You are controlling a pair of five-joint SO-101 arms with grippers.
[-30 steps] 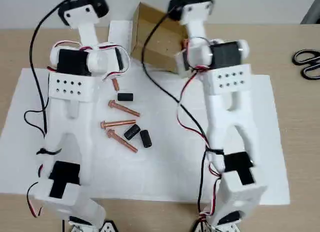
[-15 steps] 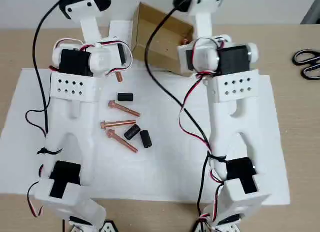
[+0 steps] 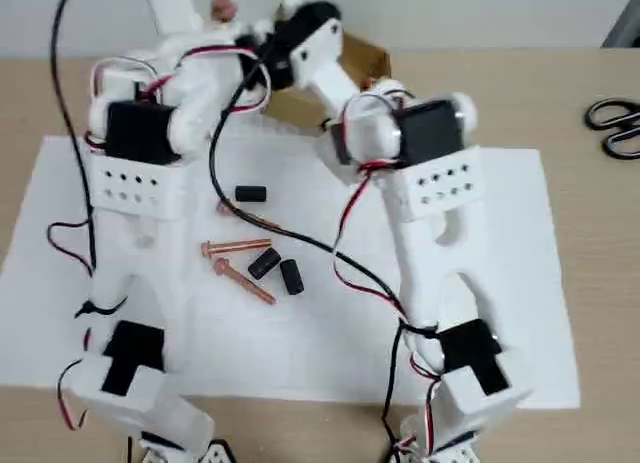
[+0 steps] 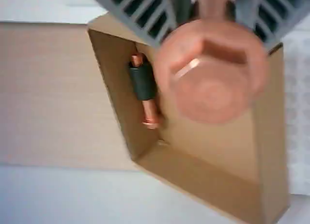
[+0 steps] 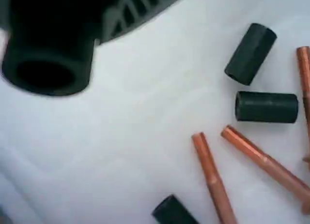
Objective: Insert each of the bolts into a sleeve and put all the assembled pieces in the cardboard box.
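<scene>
My left gripper [image 3: 222,13] is raised at the back of the table, shut on a copper bolt [image 3: 222,6]. In the left wrist view the bolt head [image 4: 210,71] hangs over the open cardboard box [image 4: 203,178], where one bolt in a black sleeve [image 4: 144,88] lies. My right gripper [image 3: 292,41] sits just right of the bolt, shut on a black sleeve [image 5: 48,59]. On the white sheet lie three loose sleeves [image 3: 250,194] [image 3: 264,262] [image 3: 291,276] and three bolts [image 3: 237,247] [image 3: 243,281] [image 3: 252,219].
The cardboard box [image 3: 365,58] stands at the back centre, partly behind my right arm. Scissors [image 3: 615,123] lie at the far right on the wooden table. A black cable [image 3: 300,241] crosses the white sheet [image 3: 500,333] over the loose parts.
My left gripper has lifted the bolt up and toward the back. My right gripper has swung left over the box, close to the left gripper.
</scene>
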